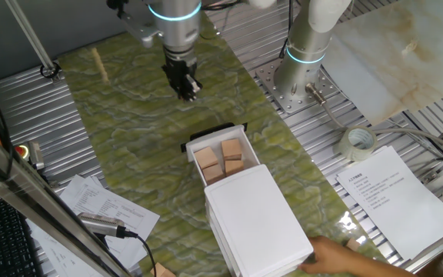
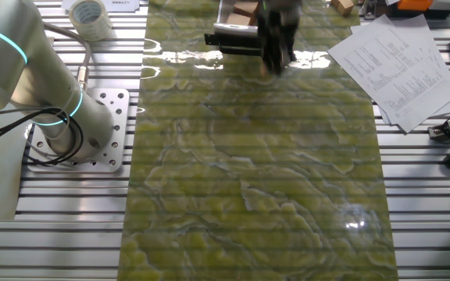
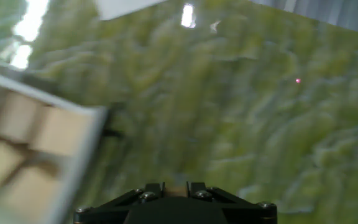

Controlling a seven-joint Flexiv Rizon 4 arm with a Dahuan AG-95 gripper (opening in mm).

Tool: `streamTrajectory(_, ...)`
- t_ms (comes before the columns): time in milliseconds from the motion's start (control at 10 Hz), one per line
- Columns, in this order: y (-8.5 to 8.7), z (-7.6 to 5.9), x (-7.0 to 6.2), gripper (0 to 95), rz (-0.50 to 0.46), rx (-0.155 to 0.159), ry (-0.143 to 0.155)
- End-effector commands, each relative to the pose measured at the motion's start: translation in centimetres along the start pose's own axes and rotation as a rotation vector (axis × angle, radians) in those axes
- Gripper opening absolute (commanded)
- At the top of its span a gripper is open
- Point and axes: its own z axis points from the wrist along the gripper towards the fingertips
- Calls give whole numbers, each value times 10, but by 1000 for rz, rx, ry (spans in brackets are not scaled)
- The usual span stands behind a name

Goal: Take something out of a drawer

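In one fixed view the gripper (image 1: 186,87) hangs from the arm in the upper middle of the frame, above the green marbled counter (image 1: 129,154); its fingers (image 1: 191,90) point down and look close together, but whether anything sits between them I cannot tell; below it, at the centre of the frame, the drawer (image 1: 220,156) stands pulled out of the white cabinet (image 1: 256,219), its black handle (image 1: 214,132) on the edge toward the gripper; several tan wooden blocks (image 1: 221,159) lie side by side inside the drawer; gripper and drawer are apart, with bare counter between them; a roll of tape (image 1: 358,143) and printed sheets (image 1: 394,196) lie at the right, and a hand (image 1: 341,256) rests at the cabinet's lower right corner.

In the other fixed view the gripper (image 2: 276,62) shows as a dark blur at the top middle, over the counter (image 2: 256,172) and just in front of the black handle (image 2: 233,37); the blocks (image 2: 244,9) are only just visible at the top edge; the finger state cannot be read through the blur; a tape roll (image 2: 89,16) sits upper left and papers (image 2: 401,66) upper right.

In the hand view the picture is smeared; the drawer (image 3: 73,118) fills the left edge with blocks (image 3: 36,134) inside as pale tan patches; the gripper's black base shows at the bottom middle, and the fingers themselves cannot be made out; the green counter (image 3: 247,112) fills the rest.
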Motion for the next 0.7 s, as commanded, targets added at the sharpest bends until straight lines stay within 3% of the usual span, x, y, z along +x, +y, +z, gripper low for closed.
streamTrajectory(100,-20,13,-1,0,48,13,0)
streamTrajectory(300,-25,15,2,0,102,9,-2)
streamTrajectory(500,-29,12,7,380,102,9,-9)
streamTrajectory(600,-29,13,7,380,120,-16,-30)
streamTrajectory(700,-29,13,7,570,136,-21,-33)
